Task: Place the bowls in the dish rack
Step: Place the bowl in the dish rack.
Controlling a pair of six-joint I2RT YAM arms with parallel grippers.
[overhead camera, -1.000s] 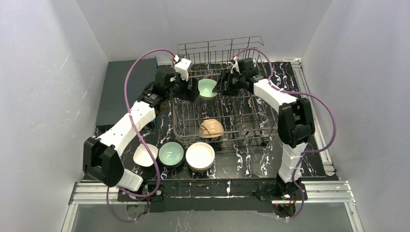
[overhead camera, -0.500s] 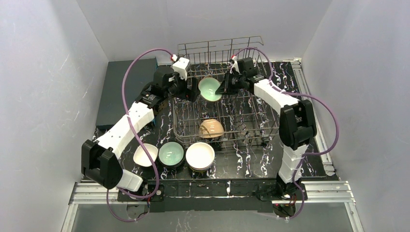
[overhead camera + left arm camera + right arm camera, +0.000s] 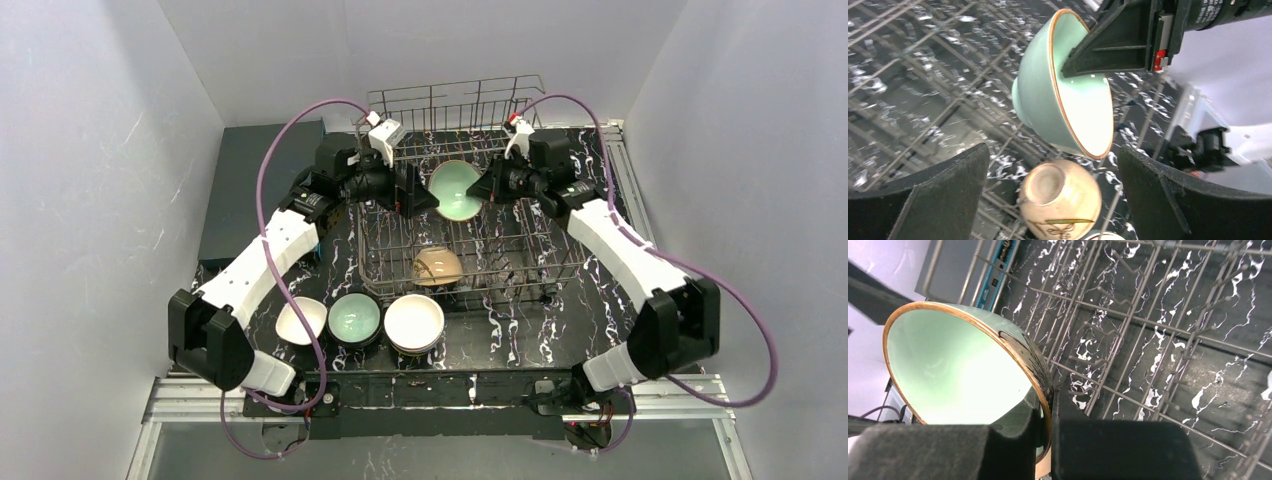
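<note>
A mint green bowl (image 3: 455, 190) with a brown rim hangs tilted over the back of the dish rack (image 3: 455, 97), its inside facing the front. My right gripper (image 3: 490, 186) is shut on its rim; in the right wrist view the rim of the bowl (image 3: 958, 375) is pinched between the pads of that gripper (image 3: 1046, 440). My left gripper (image 3: 421, 197) stands open just left of the bowl (image 3: 1058, 90), apart from it. A peach-tan bowl (image 3: 437, 266) lies upside down in the rack's front part, also below my left gripper (image 3: 1053, 150).
Three bowls stand on the table in front of the rack: a white one (image 3: 300, 320), a dark one with a mint inside (image 3: 354, 318) and a larger white one (image 3: 414, 320). A flat dark grey slab (image 3: 255, 180) lies at the back left.
My right gripper has shut on the mint bowl's rim and carried it a little to the right. My left gripper has opened wide and let go. The right elbow swung out to the right.
</note>
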